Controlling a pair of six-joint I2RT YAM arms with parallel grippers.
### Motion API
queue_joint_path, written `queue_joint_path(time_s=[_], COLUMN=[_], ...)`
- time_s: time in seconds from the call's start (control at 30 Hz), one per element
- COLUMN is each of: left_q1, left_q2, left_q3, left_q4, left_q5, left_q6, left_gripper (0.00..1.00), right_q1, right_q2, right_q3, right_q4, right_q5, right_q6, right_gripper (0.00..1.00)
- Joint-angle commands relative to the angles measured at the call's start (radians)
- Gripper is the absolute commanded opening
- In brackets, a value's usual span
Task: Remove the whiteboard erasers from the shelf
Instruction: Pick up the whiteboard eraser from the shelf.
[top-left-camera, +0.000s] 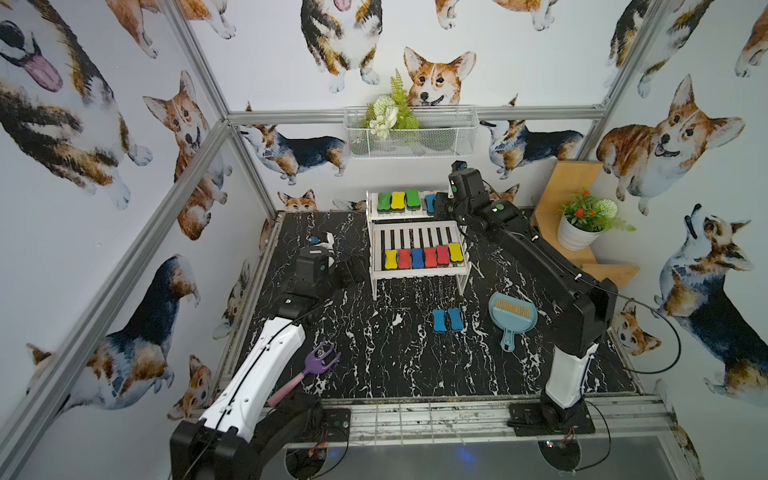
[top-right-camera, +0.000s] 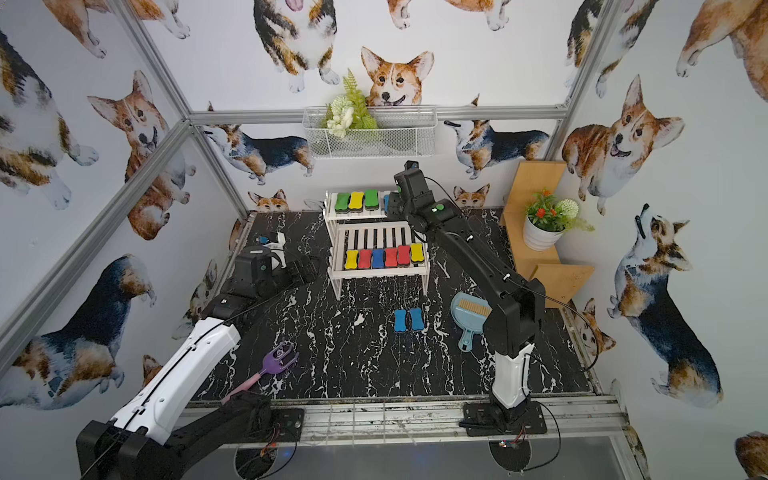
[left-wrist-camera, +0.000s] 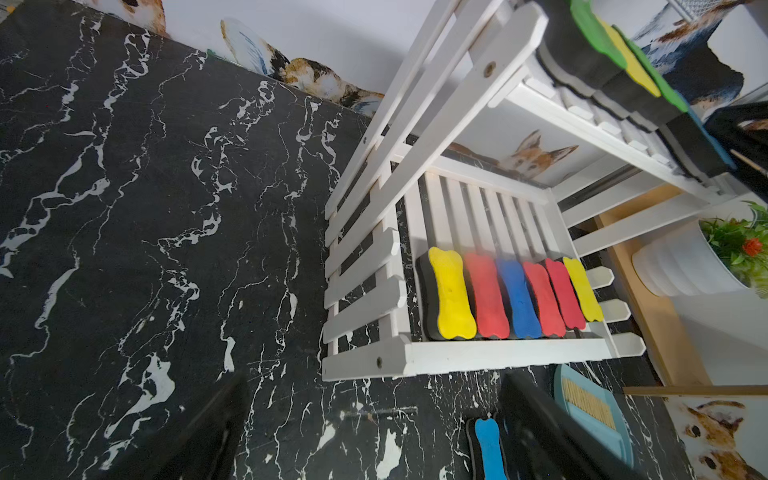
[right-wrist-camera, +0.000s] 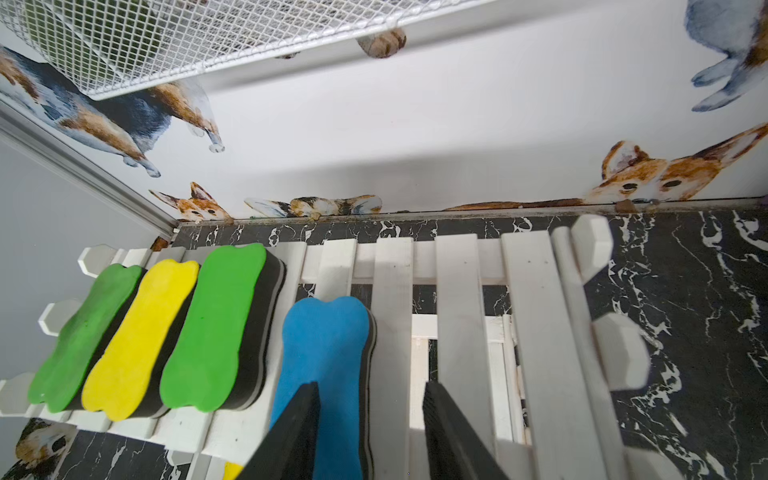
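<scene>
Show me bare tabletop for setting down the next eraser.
Open marble tabletop between the purple tool and the two blue erasers, in front of the shelf. Crowded between those erasers and the dustpan.

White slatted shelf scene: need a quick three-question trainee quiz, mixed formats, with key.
1. How many bone-shaped foam whiteboard erasers lie on the lower tier of the white two-tier slatted shelf?
2. True or false: two blue erasers lie on the black marble-patterned table, off the shelf.
3. The right gripper is at which upper-tier eraser? A green, B yellow, C blue.
Key: 1 six; 2 true; 3 C, the blue upper-tier eraser.
</scene>
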Motion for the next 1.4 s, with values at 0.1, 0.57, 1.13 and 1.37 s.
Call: queue_joint_path(time_s=[0.1,0.57,1.13,1.37], left_q1=[0.001,0.001,0.001,0.001], left_q2=[0.003,0.003,0.000,-0.006], left_q3=[0.001,0.003,-0.003,-0.003], left_q4=[0.004,0.002,0.006,0.006], left_q5=[-0.003,-0.007,-0.005,-0.010], left_q6=[0.010,0.012,0.009,0.009], left_gripper=[1.00,1.00,1.00,1.00], right_q1=[0.009,0.030,0.081,0.149], right_q2=[0.015,0.079,0.102,-0.125], right_q3=[0.101,0.133,0.189,-0.044], right_q4=[-0.056,-0.100,-0.154,-0.067], right_q5=[-0.003,0.028,0.119,0.149], right_q6=[-0.036,-0.052,-0.061,0.004], right_gripper=[0.62,0.67,0.44,0.42])
